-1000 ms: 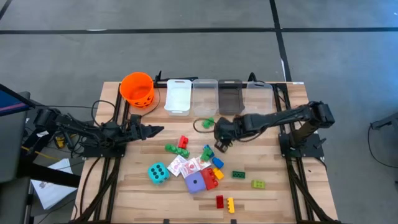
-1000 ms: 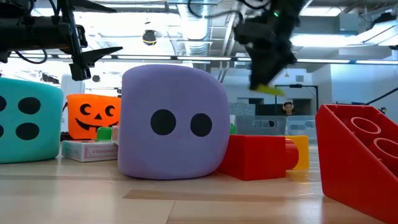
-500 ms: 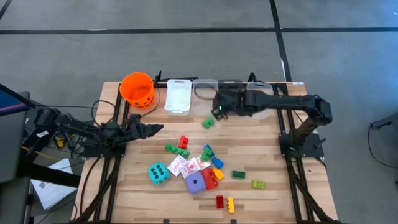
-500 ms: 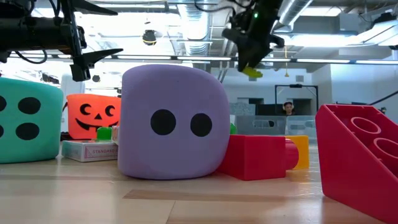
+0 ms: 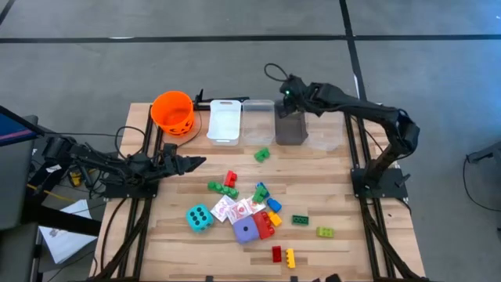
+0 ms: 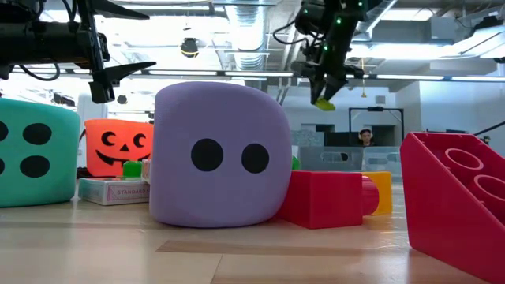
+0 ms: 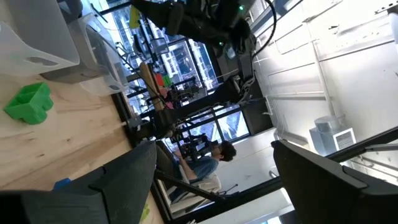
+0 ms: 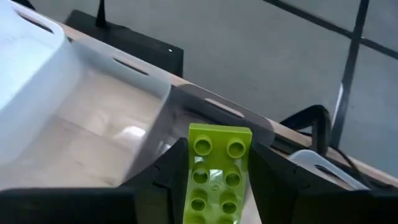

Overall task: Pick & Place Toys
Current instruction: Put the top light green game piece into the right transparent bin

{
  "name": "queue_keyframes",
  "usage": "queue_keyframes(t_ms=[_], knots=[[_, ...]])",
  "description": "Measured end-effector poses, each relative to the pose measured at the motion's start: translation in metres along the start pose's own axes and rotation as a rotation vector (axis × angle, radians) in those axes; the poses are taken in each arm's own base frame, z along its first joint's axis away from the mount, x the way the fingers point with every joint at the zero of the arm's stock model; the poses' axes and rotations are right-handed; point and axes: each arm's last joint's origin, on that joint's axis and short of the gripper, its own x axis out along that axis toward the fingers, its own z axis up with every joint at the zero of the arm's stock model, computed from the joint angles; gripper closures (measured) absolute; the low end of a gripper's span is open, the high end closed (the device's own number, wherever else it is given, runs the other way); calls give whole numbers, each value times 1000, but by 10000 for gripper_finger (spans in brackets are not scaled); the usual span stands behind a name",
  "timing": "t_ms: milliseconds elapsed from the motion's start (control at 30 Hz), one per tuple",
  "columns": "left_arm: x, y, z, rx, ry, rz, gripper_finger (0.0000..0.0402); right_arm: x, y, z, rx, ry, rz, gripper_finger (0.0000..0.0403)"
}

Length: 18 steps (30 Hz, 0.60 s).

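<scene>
Above the grey bin [image 5: 290, 124], right pincer [image 8: 214, 165] (clamped), lime brick [image 8: 213, 174]

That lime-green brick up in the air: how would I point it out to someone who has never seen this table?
Start at the row of clear plastic bins along the table's far edge, beside the orange bucket. Above the darker, smoke-tinted bin hangs the right arm's tool. The lime-green studded plastic brick is pinched there, the only brick off the table.

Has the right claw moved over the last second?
Yes. In the high view the right claw, shut on a lime brick, went from over the toys to above the bins at the table's far edge.
</scene>
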Motion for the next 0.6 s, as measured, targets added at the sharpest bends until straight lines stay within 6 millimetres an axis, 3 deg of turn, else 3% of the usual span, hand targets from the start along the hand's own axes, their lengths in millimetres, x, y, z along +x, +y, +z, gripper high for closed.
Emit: queue_keyframes(t_ms=[333,600], knots=[[0,0,1,0,-20,8,82,11,-27,4,-79,59,-96,269],[0,1,2,1,-72,32,82,28,-61,8,-66,140,-128,269]])
